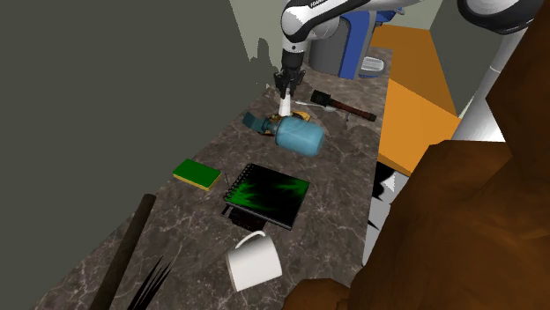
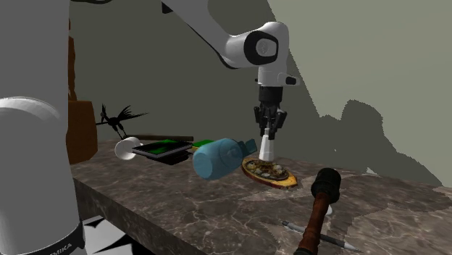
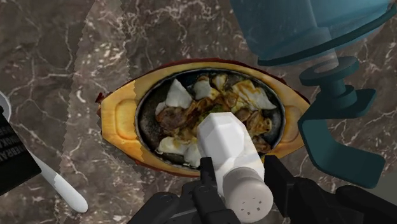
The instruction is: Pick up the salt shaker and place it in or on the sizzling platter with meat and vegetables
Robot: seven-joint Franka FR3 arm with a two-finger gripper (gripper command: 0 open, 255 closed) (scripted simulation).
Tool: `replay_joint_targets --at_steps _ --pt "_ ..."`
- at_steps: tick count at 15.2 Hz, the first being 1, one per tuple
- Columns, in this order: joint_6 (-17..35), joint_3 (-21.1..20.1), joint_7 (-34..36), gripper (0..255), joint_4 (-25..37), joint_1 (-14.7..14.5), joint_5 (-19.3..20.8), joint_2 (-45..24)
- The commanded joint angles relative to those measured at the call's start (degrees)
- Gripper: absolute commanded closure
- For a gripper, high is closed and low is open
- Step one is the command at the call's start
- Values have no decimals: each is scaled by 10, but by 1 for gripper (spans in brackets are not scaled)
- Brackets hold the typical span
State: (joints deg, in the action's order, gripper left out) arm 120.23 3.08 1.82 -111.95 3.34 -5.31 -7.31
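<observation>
- Gripper (image 2: 270, 132): fingers clamped on the white salt shaker (image 2: 267, 150), near its perforated cap; shaker upright.
- Salt shaker: directly over the food in the oval sizzling platter (image 3: 118, 118); contact with the food cannot be confirmed.
- Blue bottle (image 2: 217, 158): on its side, just beside the platter, on the marbled counter (image 2: 181, 210).

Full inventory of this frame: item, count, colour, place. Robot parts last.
platter: 1, dark pan on yellow-brown base, on the counter
salt shaker: 1, white, in the gripper, over the platter
bottle: 1, blue, on its side beside the platter
stick grenade: 1, black-headed, on the counter
sponge: 1, green, on the counter
notebook: 1, black with green pattern, beside the sponge
mug: 1, white, on its side near the notebook
arm: 1, white, above the platter
gripper: 1, black, shut on the salt shaker
</observation>
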Motion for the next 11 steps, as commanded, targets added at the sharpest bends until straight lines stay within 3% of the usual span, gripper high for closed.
replay_joint_targets --at_steps 1,4,5,11 --pt "1 0 0 255 0 0 0 0" --pt "1 0 0 255 0 0 0 0" --pt "1 0 0 0 0 0 0 0" --pt "-17 1 1 0 10 1 1 7"
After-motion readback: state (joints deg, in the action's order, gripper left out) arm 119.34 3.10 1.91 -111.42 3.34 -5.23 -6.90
